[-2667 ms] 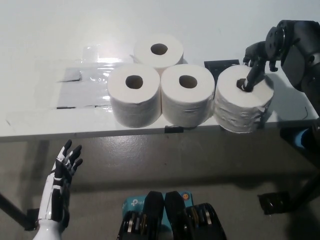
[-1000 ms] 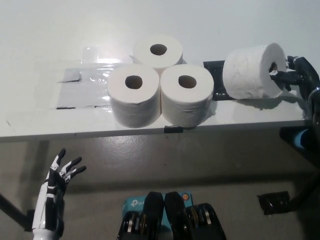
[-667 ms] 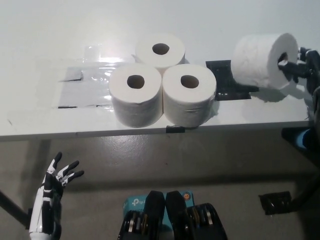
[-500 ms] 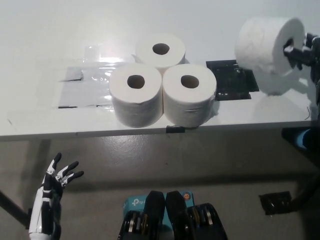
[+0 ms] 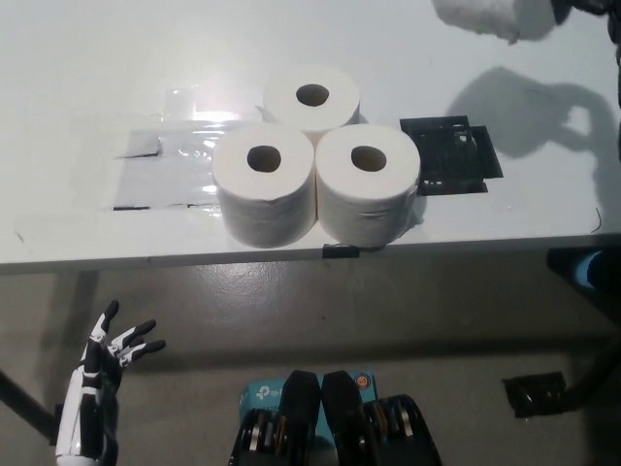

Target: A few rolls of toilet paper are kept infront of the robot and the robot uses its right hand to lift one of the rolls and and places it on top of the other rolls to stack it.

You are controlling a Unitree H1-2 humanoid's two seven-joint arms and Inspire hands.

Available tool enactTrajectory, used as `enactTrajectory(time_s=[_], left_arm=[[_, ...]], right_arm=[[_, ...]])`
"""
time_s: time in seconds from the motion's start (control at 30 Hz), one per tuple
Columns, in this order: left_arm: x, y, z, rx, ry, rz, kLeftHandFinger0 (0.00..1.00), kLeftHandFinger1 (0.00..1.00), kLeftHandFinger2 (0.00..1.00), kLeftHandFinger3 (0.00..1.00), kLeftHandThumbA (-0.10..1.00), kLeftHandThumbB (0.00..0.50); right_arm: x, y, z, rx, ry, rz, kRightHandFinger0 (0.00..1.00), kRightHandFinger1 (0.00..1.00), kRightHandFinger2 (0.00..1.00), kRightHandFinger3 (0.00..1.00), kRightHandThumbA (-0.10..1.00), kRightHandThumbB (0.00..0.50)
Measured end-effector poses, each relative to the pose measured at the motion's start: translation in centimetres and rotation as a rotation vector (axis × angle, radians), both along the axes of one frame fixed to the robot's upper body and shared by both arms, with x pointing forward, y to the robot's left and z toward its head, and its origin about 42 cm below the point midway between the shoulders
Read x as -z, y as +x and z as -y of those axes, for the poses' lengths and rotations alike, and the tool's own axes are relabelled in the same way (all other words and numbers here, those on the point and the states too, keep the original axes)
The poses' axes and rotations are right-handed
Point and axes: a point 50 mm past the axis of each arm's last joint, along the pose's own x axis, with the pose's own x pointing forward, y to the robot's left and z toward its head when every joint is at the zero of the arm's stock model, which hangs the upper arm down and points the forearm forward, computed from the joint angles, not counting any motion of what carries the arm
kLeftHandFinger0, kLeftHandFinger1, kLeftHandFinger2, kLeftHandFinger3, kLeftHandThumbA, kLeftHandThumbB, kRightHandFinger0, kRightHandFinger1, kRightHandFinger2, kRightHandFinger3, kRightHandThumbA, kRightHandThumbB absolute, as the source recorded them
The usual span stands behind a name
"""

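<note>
White matte table (image 5: 87,58) over grey floor; black square patch (image 5: 451,155) now bare. Three soft white cylindrical toilet rolls (image 5: 312,160) clustered upright, touching. Fourth roll (image 5: 485,15), risen since 0.5 s ago, at top edge; right hand's grip: cannot tell. White left hand (image 5: 97,383) open, lower left.

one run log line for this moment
phase: carry | lifted roll: airborne, top right edge | right hand: mostly out of frame | three rolls: clustered on table | left hand: open, low
</note>
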Motion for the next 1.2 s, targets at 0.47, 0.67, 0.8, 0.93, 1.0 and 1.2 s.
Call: enactTrajectory(time_s=[0.47, 0.67, 0.8, 0.93, 1.0, 1.2], left_arm=[[0.1, 0.0, 0.0, 0.003, 0.003, 0.003, 0.98, 0.68, 0.77, 1.00, 1.00, 0.025], [0.0, 0.0, 0.0, 0.005, 0.005, 0.004, 0.98, 0.68, 0.77, 1.00, 1.00, 0.043], [0.0, 0.0, 0.0, 0.006, 0.005, 0.004, 0.98, 0.66, 0.75, 1.00, 1.00, 0.031], [0.0, 0.0, 0.0, 0.007, 0.007, 0.006, 0.97, 0.65, 0.75, 1.00, 1.00, 0.049], [0.0, 0.0, 0.0, 0.008, 0.008, 0.006, 0.97, 0.65, 0.75, 1.00, 1.00, 0.047], [0.0, 0.0, 0.1, 0.011, 0.011, 0.006, 0.97, 0.65, 0.75, 1.00, 1.00, 0.059]], right_arm=[[-2.4, -2.1, -7.7, -0.197, -0.336, -0.080, 0.00, 0.00, 0.00, 0.00, 0.54, 0.015], [-1.3, -2.2, -9.3, -0.242, -0.441, -0.127, 0.00, 0.00, 0.00, 0.01, 0.49, 0.001], [-0.3, -2.1, -10.1, -0.267, -0.511, -0.161, 0.00, 0.00, 0.02, 0.06, 0.49, 0.002], [0.8, -1.7, -10.1, -0.268, -0.543, -0.201, 0.00, 0.00, 0.06, 0.07, 0.49, 0.010], [1.2, -1.5, -10.1, -0.267, -0.558, -0.223, 0.00, 0.00, 0.06, 0.07, 0.49, 0.007], [1.0, -0.9, -11.5, -0.271, -0.612, -0.243, 0.00, 0.00, 0.24, 0.30, 0.49, 0.003]])
